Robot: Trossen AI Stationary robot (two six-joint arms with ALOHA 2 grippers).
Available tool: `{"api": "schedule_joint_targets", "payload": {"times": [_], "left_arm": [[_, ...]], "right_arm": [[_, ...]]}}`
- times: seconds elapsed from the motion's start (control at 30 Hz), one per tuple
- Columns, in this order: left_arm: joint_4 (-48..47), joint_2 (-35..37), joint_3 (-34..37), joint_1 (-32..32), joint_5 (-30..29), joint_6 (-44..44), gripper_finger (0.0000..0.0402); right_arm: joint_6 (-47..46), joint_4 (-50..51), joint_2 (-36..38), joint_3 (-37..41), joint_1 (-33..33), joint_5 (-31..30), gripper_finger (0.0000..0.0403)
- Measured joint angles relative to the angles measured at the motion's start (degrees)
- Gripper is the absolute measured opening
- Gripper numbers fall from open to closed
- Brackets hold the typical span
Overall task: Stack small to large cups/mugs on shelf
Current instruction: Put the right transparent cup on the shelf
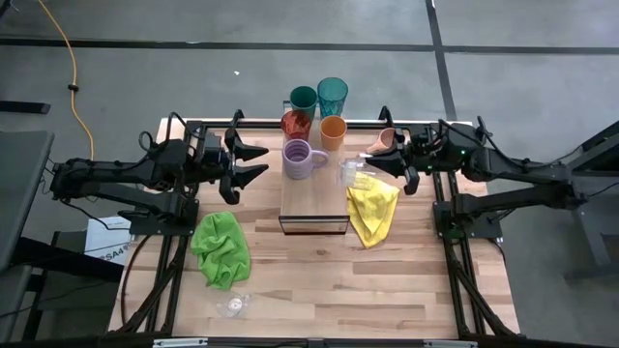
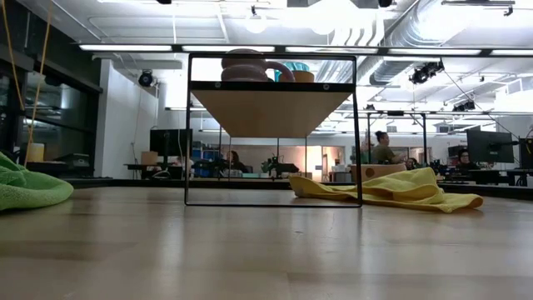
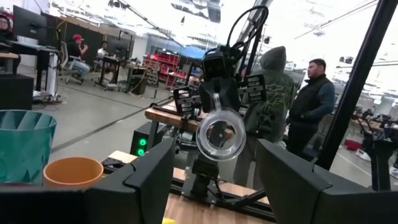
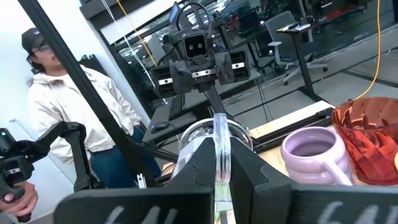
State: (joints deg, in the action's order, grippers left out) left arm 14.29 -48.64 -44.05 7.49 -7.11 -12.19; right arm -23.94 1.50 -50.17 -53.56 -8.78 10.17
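The shelf (image 1: pixel 312 198) stands mid-table. At its far end stand a lavender mug (image 1: pixel 302 159), a red tumbler (image 1: pixel 296 124), an orange cup (image 1: pixel 333 130) and two teal tumblers (image 1: pixel 332 94). A tan mug (image 1: pixel 384 141) is at the far right, beside my right arm. My right gripper (image 1: pixel 372 166) is shut on a small clear glass (image 1: pixel 350 174) just right of the shelf. My left gripper (image 1: pixel 253 162) hovers open left of the lavender mug, touching nothing. A second clear glass (image 1: pixel 235 306) lies on the table near the front left. My right gripper pinches the clear glass by its thin wall (image 4: pixel 221 140) between its two fingers, coming level from the table's right. The glass is lifted clear and lies on its side, one round end (image 3: pixel 221 134) facing my left arm.
A yellow cloth (image 1: pixel 372 208) lies right of the shelf, under the right gripper. A green cloth (image 1: pixel 221 248) lies to the shelf's left front. People stand in the room beyond the table. Bare tabletop (image 1: pixel 387 290) shows along the near edge.
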Motion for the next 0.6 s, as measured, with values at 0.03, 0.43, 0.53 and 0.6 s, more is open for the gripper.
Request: {"api": "schedule_joint_targets", "payload": {"times": [0.03, 0.43, 0.53, 0.6], "left_arm": [[0.1, 0.0, 0.0, 0.0, 0.0, 0.0, 0.021], [0.1, 0.0, 0.0, 0.0, 0.0, 0.0, 0.021], [0.1, 0.0, 0.0, 0.0, 0.0, 0.0, 0.021], [0.0, 0.0, 0.0, 0.0, 0.0, 0.0, 0.021]], "right_arm": [[0.0, 0.0, 0.0, 0.0, 0.0, 0.0, 0.0], [-4.0, 11.8, -3.5, -5.7, -1.6, -1.5, 0.0], [-1.7, 27.0, -10.0, -15.7, -2.3, -3.8, 0.0], [0.7, 36.7, -15.2, -22.9, -2.7, -4.8, 0.0]]}}
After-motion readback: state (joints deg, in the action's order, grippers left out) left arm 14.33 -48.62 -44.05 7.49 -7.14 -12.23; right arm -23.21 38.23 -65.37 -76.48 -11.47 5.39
